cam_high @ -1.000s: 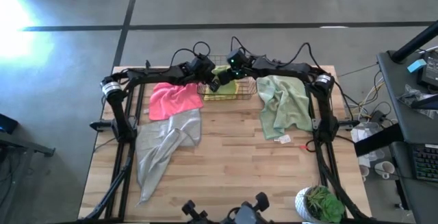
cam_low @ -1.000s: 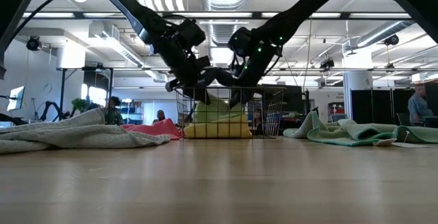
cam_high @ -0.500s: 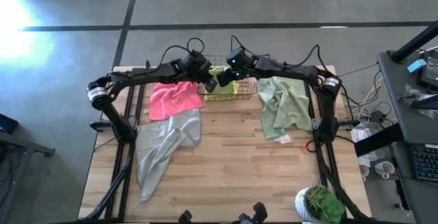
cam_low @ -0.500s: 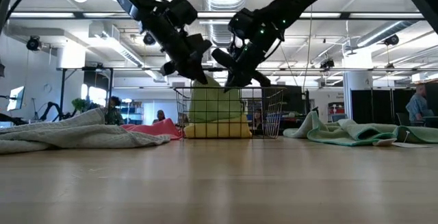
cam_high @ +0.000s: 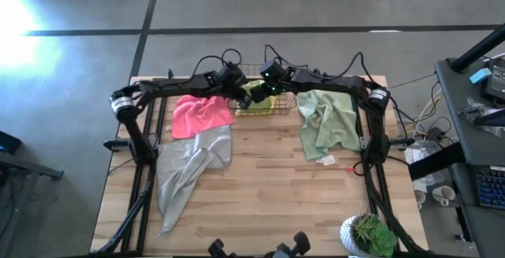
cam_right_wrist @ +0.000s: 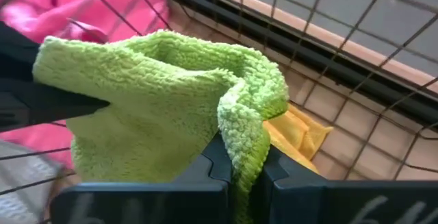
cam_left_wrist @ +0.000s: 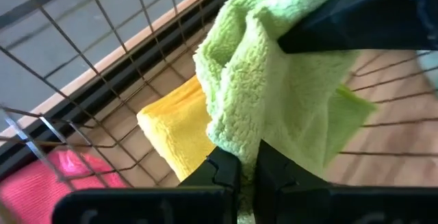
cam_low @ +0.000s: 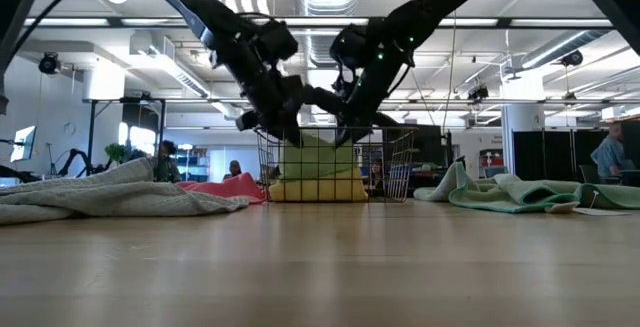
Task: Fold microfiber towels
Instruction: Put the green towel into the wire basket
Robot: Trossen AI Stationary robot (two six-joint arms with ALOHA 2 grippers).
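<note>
Basket mostly hidden beneath both claws clamped on lime towel.

Five towels: pink, grey, sage, lime, yellow; one basket.

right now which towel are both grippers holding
The lime green towel: the left gripper and right gripper each pinch it over the basket. The yellow towel lies in the basket; pink, grey and sage lie on the table.
</note>
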